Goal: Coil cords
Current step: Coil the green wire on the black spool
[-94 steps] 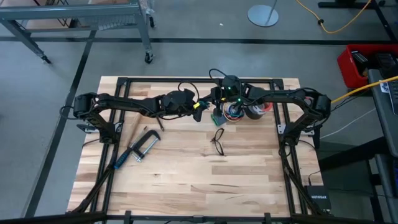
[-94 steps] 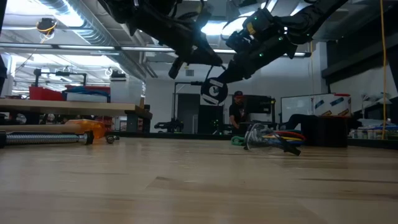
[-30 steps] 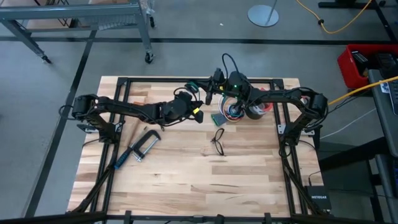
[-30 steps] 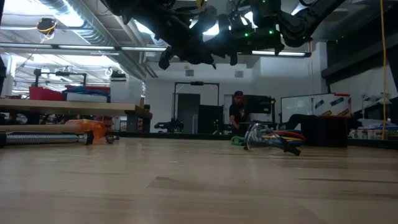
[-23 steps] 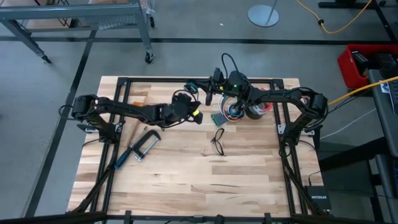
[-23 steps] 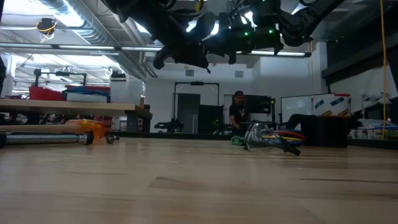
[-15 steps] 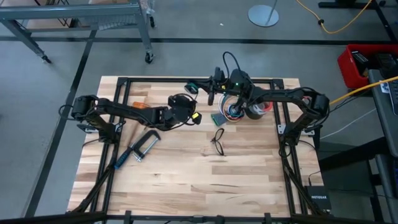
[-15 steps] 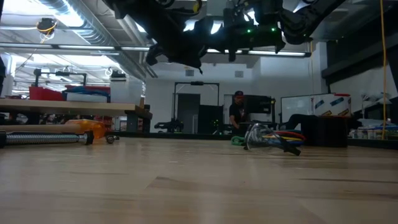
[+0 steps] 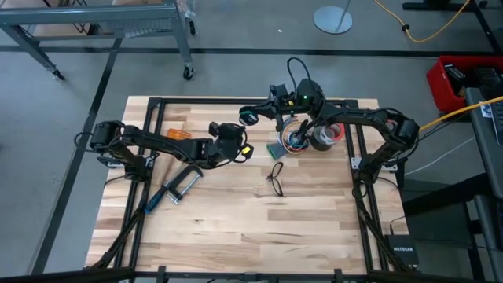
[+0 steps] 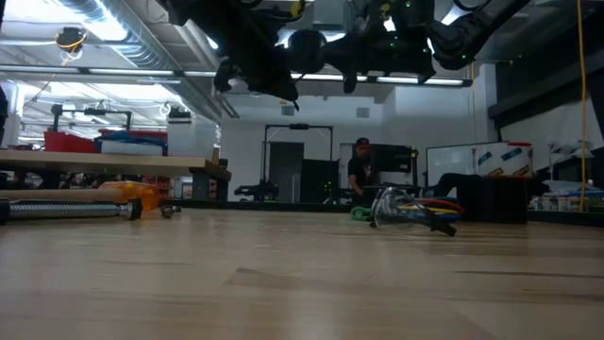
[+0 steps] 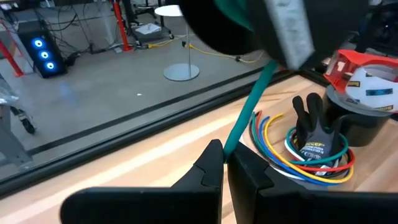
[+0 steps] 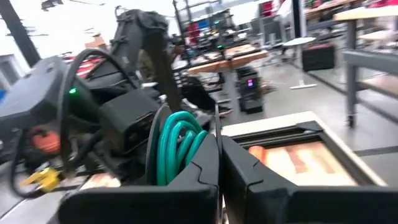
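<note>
Cord (image 12: 177, 146), teal-green, is off the bench and shared between both arms above its far edge. Several loops are bunched at the right gripper (image 12: 217, 140), whose fingers are pressed together with the coil hard against one of them. A single strand runs down from there to the left gripper (image 11: 225, 155), whose fingers pinch it at their very tips. A small yellow piece (image 9: 246, 148) shows right at the left gripper.

This split looks deliberate: one arm serves as the spool while the other keeps the free strand taut, so each new loop lies beside the last.

Directly below the right arm sit a bundle of multicoloured wires (image 9: 295, 140) and a tape roll (image 9: 330, 135); a sagging strand could snag on either. Spectacle-shaped wire loops (image 9: 275, 177) lie nearer mid-bench, and a metal clamp (image 9: 174, 189) rests well apart under the left arm. A person (image 10: 360, 170) stands far behind, clear of the bench (image 9: 236, 228).
</note>
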`<control>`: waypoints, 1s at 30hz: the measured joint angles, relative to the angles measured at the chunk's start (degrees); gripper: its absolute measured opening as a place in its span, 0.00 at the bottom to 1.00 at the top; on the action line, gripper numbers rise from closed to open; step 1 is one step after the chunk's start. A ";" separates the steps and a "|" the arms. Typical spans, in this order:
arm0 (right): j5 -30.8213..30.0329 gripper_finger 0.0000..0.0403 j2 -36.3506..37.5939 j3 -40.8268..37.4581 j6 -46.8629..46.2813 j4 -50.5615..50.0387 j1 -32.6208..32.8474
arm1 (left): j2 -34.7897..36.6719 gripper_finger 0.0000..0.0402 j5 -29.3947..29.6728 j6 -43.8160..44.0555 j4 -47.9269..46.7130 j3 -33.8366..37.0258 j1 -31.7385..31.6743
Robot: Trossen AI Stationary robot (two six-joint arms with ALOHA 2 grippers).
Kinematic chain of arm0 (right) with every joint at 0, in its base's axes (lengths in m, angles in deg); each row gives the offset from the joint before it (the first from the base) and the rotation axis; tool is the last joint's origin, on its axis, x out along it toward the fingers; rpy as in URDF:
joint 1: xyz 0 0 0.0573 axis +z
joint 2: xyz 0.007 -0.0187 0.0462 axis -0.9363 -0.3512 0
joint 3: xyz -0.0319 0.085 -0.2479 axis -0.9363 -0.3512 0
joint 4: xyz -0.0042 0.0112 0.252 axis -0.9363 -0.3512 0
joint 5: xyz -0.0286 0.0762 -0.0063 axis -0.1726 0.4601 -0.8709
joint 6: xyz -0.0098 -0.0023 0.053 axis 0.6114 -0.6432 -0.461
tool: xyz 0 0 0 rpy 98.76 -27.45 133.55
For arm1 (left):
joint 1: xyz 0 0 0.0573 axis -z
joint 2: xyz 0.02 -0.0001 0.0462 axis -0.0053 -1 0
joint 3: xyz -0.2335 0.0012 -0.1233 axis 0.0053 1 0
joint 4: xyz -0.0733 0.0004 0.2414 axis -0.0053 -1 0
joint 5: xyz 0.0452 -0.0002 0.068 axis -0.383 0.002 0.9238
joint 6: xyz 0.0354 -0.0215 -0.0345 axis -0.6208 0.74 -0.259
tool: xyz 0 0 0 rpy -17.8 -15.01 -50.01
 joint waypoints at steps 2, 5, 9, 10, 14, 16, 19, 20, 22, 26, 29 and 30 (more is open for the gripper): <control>2.17 0.01 0.00 0.02 -0.36 -0.01 -0.10 | 0.00 0.00 0.01 -1.09 0.05 0.00 0.00; 6.02 0.01 0.00 0.02 -0.54 -0.06 -0.46 | 0.00 0.00 0.00 -2.47 0.20 0.00 0.00; 11.87 0.01 0.00 0.02 -0.84 -0.41 -1.54 | 0.00 0.00 -0.01 -4.50 0.72 0.00 0.00; 13.39 0.01 0.00 0.02 -1.40 -0.43 -1.95 | 0.00 0.00 -0.03 -4.69 0.85 0.00 0.02; 19.43 0.01 0.00 0.02 -1.88 -0.88 -3.95 | 0.00 0.00 -0.17 -6.42 2.44 0.00 0.47; 22.04 0.01 0.00 0.02 -1.91 -1.60 -4.99 | 0.00 0.00 -0.26 -9.24 4.67 0.00 0.79; 25.73 0.01 0.04 0.04 -1.95 -1.78 -6.26 | -0.02 0.00 -1.49 -13.19 8.63 0.06 1.11; 26.99 0.01 0.08 0.04 -1.95 -1.75 -6.42 | -0.02 0.00 -2.12 -13.99 9.70 0.07 1.11; 29.17 0.01 0.11 0.06 -1.88 -1.68 -6.43 | -0.02 0.00 -3.60 -14.94 10.93 0.09 1.10; 32.77 0.01 0.11 0.07 0.05 -2.56 -6.30 | -0.02 0.00 -5.25 -14.22 11.58 0.09 1.12; 33.48 0.01 0.11 0.07 2.14 -3.94 -6.30 | -0.04 0.00 -6.17 -14.88 13.39 0.13 1.50; 33.75 0.01 0.12 0.07 2.95 -4.42 -6.30 | -0.04 0.00 -6.52 -15.43 14.38 0.13 1.61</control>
